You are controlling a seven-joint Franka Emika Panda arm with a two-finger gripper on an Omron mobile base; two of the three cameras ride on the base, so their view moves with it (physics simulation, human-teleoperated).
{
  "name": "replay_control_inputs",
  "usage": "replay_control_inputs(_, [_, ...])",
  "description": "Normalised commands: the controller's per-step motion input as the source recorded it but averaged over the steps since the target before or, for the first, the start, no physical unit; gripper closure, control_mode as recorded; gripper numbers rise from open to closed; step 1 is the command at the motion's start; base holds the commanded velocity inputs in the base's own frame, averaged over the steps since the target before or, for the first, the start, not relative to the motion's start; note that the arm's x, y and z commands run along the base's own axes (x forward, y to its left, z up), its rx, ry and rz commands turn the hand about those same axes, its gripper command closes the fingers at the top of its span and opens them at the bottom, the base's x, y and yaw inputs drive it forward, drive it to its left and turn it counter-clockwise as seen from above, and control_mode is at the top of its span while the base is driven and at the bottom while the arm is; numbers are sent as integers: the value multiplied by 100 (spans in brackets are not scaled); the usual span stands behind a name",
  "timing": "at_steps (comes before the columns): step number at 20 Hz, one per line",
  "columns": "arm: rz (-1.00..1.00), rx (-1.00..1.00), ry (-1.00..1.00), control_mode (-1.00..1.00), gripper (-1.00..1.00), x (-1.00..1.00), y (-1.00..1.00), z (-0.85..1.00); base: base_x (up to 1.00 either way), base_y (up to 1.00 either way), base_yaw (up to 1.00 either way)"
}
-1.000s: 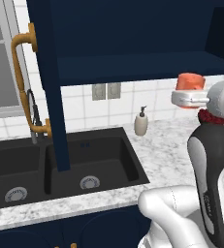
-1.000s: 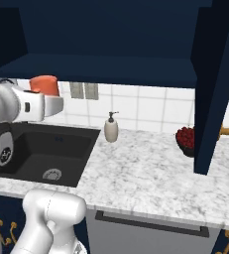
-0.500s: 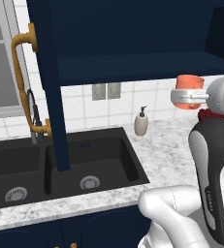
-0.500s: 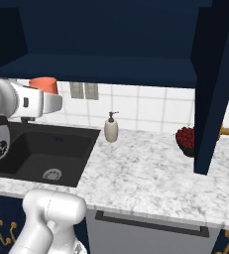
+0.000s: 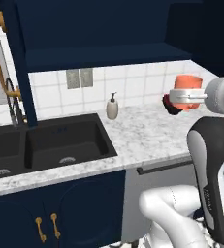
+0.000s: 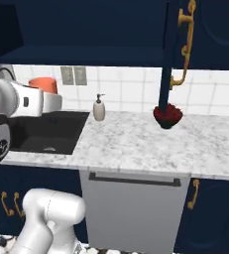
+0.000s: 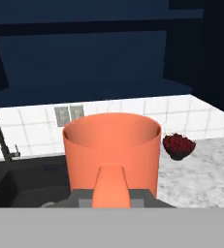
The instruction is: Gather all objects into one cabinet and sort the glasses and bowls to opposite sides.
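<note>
Cup in hand, held above the counter.
My gripper (image 5: 187,97) is clamped on an orange-red cup (image 5: 188,83), upright, open side up, carried in the air over the marble counter (image 6: 136,141) below the open cabinet (image 5: 104,53). A soap bottle (image 5: 112,106) stands by the sink (image 5: 65,143); a bowl of red fruit (image 6: 167,115) sits further along the counter.

Black double sink (image 5: 45,145), soap dispenser (image 5: 112,107) by tiled wall, bowl of red fruit (image 6: 167,116) on marble counter (image 6: 150,144)
</note>
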Motion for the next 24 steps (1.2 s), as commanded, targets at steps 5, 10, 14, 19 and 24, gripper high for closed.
replay_control_inputs(5, [0,0,0,100,100,0,0,0,-88,-27,-62])
replay_control_inputs(10, [0,0,0,100,100,0,0,0,-83,-4,-71])
replay_control_inputs(14, [0,0,0,100,100,0,0,0,-72,0,-78])
replay_control_inputs(19, [0,0,0,100,100,0,0,0,-16,0,-75])
replay_control_inputs(24, [0,0,0,100,100,0,0,0,20,5,-60])
